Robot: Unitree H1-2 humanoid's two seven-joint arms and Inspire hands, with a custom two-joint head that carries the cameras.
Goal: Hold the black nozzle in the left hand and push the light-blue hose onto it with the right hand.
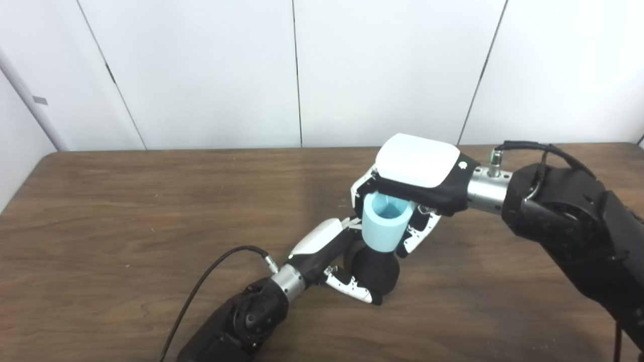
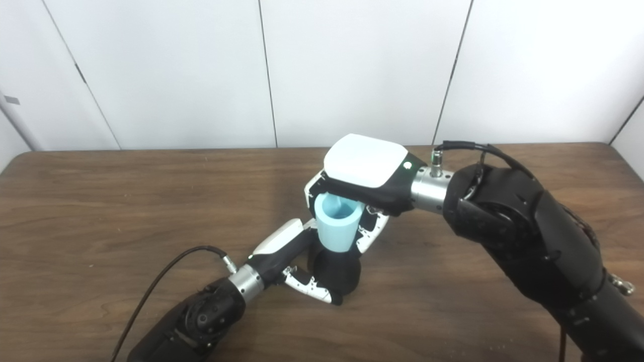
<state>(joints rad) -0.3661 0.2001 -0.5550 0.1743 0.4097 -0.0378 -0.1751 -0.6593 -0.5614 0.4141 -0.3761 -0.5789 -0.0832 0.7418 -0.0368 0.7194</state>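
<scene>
A black nozzle [image 1: 375, 271] stands upright on the wooden table [image 1: 126, 201], wide base down. My left hand [image 1: 332, 256] is part open around it, fingers wrapped around its lower part. A short light-blue hose [image 1: 383, 223] sits upright on top of the nozzle, its open end facing up. My right hand [image 1: 402, 186] is shut on the hose from above and behind, fingers on both sides of it. The joint between hose and nozzle is partly hidden by the fingers. The same shows in the right eye view: nozzle [image 2: 336, 274], hose [image 2: 337, 223].
White wall panels [image 1: 302, 70] stand behind the table's far edge. A black cable [image 1: 211, 274] runs from my left wrist along the table. The right forearm [image 1: 568, 221] reaches in over the table's right part.
</scene>
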